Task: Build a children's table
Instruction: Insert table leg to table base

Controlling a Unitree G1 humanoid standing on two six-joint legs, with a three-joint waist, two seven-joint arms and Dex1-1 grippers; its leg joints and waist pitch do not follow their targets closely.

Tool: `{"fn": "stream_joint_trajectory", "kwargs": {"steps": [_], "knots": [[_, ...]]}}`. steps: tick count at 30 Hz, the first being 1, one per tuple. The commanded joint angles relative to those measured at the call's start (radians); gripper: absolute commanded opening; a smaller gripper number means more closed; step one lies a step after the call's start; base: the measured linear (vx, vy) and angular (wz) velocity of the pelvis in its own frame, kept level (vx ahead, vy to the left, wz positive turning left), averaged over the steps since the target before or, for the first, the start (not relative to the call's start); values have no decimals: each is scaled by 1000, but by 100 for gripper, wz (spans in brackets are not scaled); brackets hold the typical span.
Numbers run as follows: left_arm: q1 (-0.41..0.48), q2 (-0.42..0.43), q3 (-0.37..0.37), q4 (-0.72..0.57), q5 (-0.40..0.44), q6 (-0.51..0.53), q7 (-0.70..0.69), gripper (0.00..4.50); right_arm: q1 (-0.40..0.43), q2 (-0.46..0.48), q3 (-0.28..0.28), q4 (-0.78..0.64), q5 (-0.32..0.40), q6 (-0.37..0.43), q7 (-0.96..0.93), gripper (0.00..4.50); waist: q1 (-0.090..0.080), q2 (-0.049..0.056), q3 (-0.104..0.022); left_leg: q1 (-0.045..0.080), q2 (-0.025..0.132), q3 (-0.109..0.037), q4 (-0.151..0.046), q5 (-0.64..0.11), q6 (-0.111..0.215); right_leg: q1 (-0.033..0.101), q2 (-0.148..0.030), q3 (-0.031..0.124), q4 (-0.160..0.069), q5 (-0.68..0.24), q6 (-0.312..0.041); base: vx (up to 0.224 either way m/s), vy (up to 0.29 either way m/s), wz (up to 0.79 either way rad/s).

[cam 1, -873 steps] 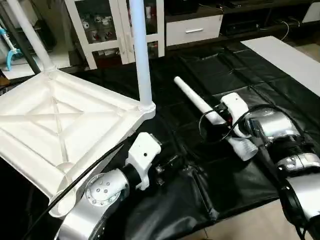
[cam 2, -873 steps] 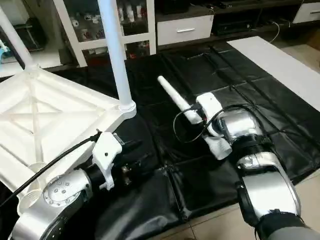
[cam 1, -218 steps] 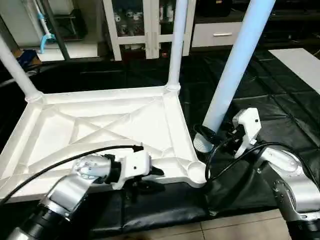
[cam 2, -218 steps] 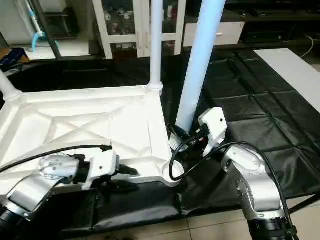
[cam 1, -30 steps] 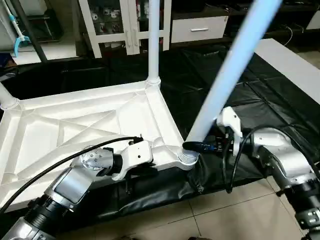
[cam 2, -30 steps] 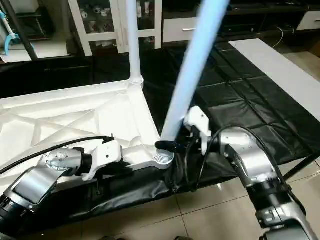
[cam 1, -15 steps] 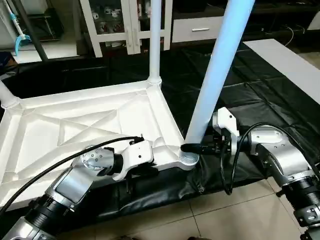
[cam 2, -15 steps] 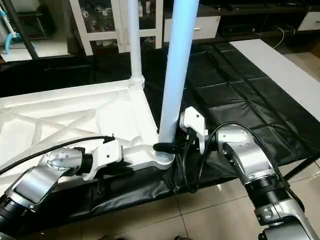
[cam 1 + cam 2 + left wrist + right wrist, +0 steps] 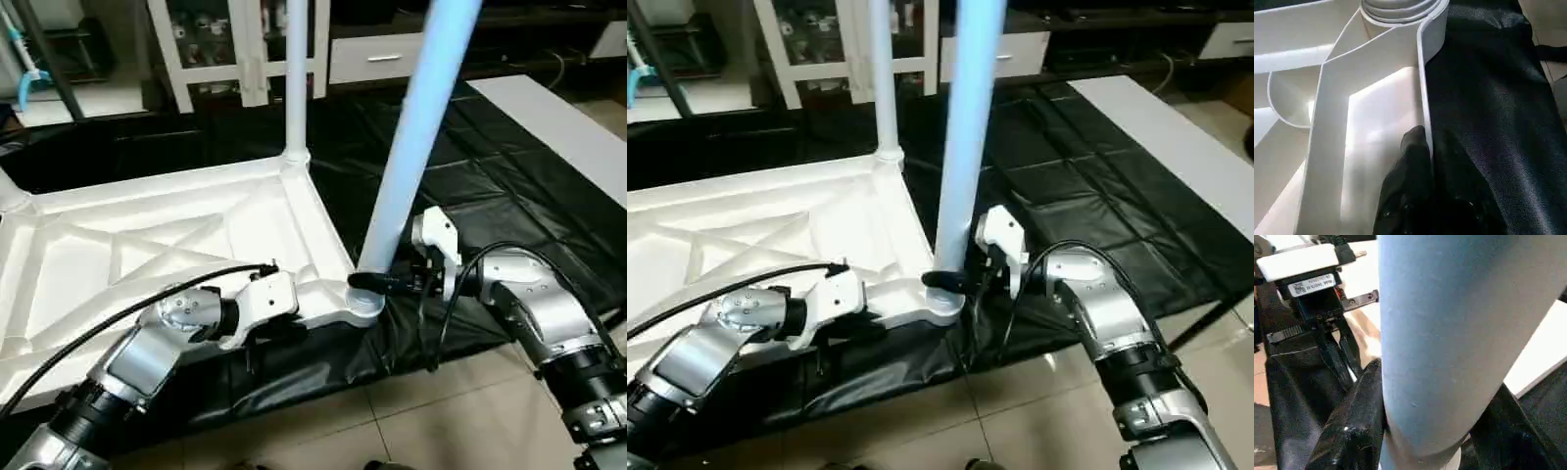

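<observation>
Two grippers at work, right gripper [image 9: 370, 283] clamped round leg [image 9: 407, 157] standing in tabletop [image 9: 147, 245] corner socket, left gripper [image 9: 1425, 147] pinched shut on tabletop rim, black mat [image 9: 490, 176] beneath.

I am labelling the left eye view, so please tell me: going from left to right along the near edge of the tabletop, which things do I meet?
Left gripper, pinching the tabletop rim → near corner socket → leg standing in it → right gripper, closed around the leg's base.
</observation>
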Motion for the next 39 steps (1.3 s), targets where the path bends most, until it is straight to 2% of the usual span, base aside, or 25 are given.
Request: {"fn": "stream_joint_trajectory", "kwargs": {"steps": [1,3,5,7,13,15,17,19,20,21,22,23,24,25,26,27,28,29,30,31,33,35,37,39], "knots": [[3,6,-38,-28,-4,-22,-49,6,76,-49,-2,153,-127,58,-109,187,-14,12,-17,31,82,-56,-107,-739,-49,-14,-45,20,-90,-528,-47,0,0,0],[3,4,-36,-28,-2,-23,-49,6,86,-40,-18,149,-126,55,-117,187,-14,13,-19,28,82,-56,-112,-742,-51,-9,-47,20,-89,-487,-50,0,0,0],[3,3,-35,-27,-1,-24,-48,6,92,-37,-24,144,-123,53,-118,187,-12,11,-19,29,82,-53,-112,-734,-51,-13,-49,24,-90,-471,-55,0,0,0],[3,3,-35,-25,-1,-25,-48,6,97,-36,-21,141,-117,51,-122,187,-9,10,-20,33,80,-47,-106,-710,-46,-19,-51,30,-93,-466,-66,0,0,0],[2,1,-32,-23,1,-23,-43,6,99,-9,-35,150,-101,36,-167,187,-8,10,-19,28,81,-46,-107,-683,-42,-15,-53,32,-91,-459,-78,0,0,0],[5,-3,-24,-24,2,-21,-31,6,96,3,-48,162,-104,29,-202,187,-10,8,-16,31,80,-48,-109,-709,-45,-17,-50,27,-93,-483,-67,0,0,0],[9,-8,-15,-26,-3,-15,-20,6,95,18,-64,171,-105,24,-234,187,-13,11,-13,33,79,-51,-111,-741,-48,-19,-47,19,-98,-521,-48,0,0,0],[18,-21,4,-31,-12,-4,5,6,95,41,-85,189,-114,0,-297,187,-20,17,-5,39,79,-53,-120,-812,-53,-21,-35,-5,-106,-562,-16,0,0,0],[21,-24,9,-33,-15,-1,13,6,96,48,-90,195,-118,-8,-316,187,-22,19,-4,38,81,-54,-128,-833,-54,-15,-29,-16,-104,-551,-10,0,0,0],[26,-34,21,-35,-19,7,32,6,94,61,-98,207,-125,-20,-356,187,-24,30,0,16,91,-47,-167,-892,-57,14,-5,-47,-74,-469,-12,-71,6,-6],[32,-45,34,-37,-23,14,53,6,91,77,-108,219,-134,-33,-404,187,13,50,-5,-58,120,-27,-242,-961,-65,93,4,-49,97,-213,-46,-71,6,-6],[32,-45,34,-37,-23,14,53,6,91,77,-108,219,-134,-33,-404,187,40,36,-14,-71,124,-11,-247,-940,-54,96,0,-33,117,-110,-38,-95,-33,13],[35,-48,38,-38,-23,15,62,6,89,87,-115,223,-136,-37,-430,187,32,4,-19,9,89,23,-199,-768,-83,5,-21,19,42,-322,-38,9,-119,11],[37,-52,42,-39,-20,17,74,6,87,97,-121,225,-138,-43,-454,187,17,-33,-31,55,56,12,-101,-610,-72,-41,-56,47,-41,-541,-26,9,-119,11],[38,-59,49,-38,-18,20,90,6,83,111,-130,228,-138,-47,-486,187,24,-33,-23,30,38,-41,38,-218,25,-39,-166,107,-148,-850,-48,48,-90,-25],[39,-64,54,-38,-16,22,102,6,81,119,-135,230,-137,-50,-507,187,36,-12,-30,-64,52,-79,-8,-19,32,51,-148,93,-81,-701,-78,35,15,-39],[40,-73,62,-39,-19,31,118,6,79,133,-140,229,-138,-53,-537,187,32,8,-33,-43,79,-69,-70,-88,-17,21,-61,43,-47,-395,-115,35,15,-39],[41,-79,67,-39,-20,36,126,6,77,141,-143,228,-139,-55,-554,187,19,0,-30,-33,85,-63,-83,-215,-22,10,-38,35,-37,-334,-125,0,0,0],[42,-85,72,-42,-21,42,137,6,75,150,-143,232,-137,-55,-570,187,12,12,-28,-12,85,-56,-88,-439,-48,-5,-36,39,-36,-364,-147,0,0,0],[42,-92,76,-43,-20,48,146,6,72,156,-142,236,-135,-56,-579,187,5,12,-30,-3,77,-52,-86,-529,-58,-9,-43,45,-47,-417,-148,0,0,0],[44,-112,79,-49,-19,66,169,1,59,176,-139,259,-134,-53,-612,186,-5,8,-25,-9,76,-53,-90,-557,-51,-9,-50,47,-60,-482,-124,0,0,0],[45,-124,77,-51,-15,74,179,0,49,189,-137,274,-133,-55,-630,186,-10,12,-22,-12,77,-58,-94,-573,-52,-7,-53,45,-64,-519,-98,0,0,0],[49,-142,75,-54,-9,84,199,0,33,209,-138,288,-126,-49,-649,186,-16,14,-23,-14,77,-61,-99,-594,-59,-6,-54,41,-67,-513,-84,0,0,0],[53,-154,76,-58,-7,94,218,0,21,219,-134,295,-137,-41,-677,186,-21,15,-26,-11,79,-61,-101,-602,-62,-6,-51,39,-68,-475,-87,0,0,0]]}}
